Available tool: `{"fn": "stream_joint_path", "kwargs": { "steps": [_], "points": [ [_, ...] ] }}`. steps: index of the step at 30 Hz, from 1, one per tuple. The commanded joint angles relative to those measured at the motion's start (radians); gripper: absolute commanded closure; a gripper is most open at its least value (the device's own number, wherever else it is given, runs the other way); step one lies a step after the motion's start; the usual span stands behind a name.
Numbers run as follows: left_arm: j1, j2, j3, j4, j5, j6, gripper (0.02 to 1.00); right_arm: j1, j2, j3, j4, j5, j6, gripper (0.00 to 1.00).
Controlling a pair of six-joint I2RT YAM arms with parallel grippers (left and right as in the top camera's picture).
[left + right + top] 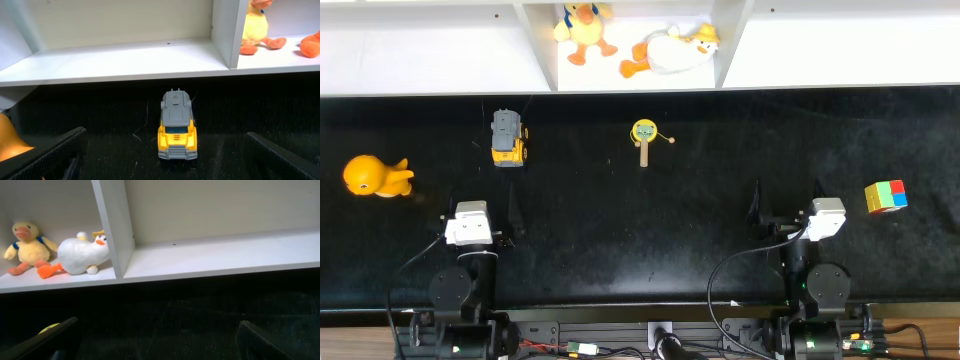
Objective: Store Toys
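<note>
Table: black surface (720,240) with a white shelf (420,60) along its far edge; both arm bases stand at the near edge.
Shelf: three open compartments side by side; the two outer ones show only their white floors.
Yellow plush: a yellow duck (584,28) with orange feet sits upright in the middle compartment, near its left wall.
White plush: a white bird (670,50) with orange feet and a yellow cap lies on its side in the same compartment, just beside the yellow plush, on its right.
Truck: a yellow and grey truck (508,137) stands on its wheels on the table, left of centre, near the shelf; in the left wrist view its front faces the camera.
Rattle: a small round rattle (645,138) on a stick lies flat near the table's middle, well apart from the truck.
Orange duck: it (375,177) sits at the table's far left, apart from the truck.
Cube: a many-coloured cube (886,196) sits at the table's far right.
Left tool: well above the table by its base (480,208), fingers wide apart and holding nothing, in line with the truck but short of it.
Right tool: well above the table by its base (787,215), fingers wide apart and holding nothing, facing the shelf, with the cube off to its right.
</note>
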Motion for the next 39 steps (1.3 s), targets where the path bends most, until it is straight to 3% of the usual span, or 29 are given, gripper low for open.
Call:
{"fn": "stream_joint_path", "kwargs": {
  "steps": [1,12,23,39],
  "points": [
    [-0.006,-0.010,-0.001,-0.003,0.006,0.019,0.020,-0.002,-0.009,-0.010,0.005,-0.001,0.007,0.007],
    [-0.006,-0.010,-0.001,-0.003,0.007,0.019,0.020,-0.002,-0.009,-0.010,0.005,-0.001,0.007,0.005],
    [-0.012,0.078,0.052,-0.041,0.098,-0.068,0.020,-0.002,-0.009,-0.010,0.005,-0.001,0.007,0.005],
    [-0.007,0.333,0.539,-0.505,0.108,-0.035,0.023,-0.002,-0.009,-0.010,0.005,-0.001,0.008,0.007]
  ]
}}
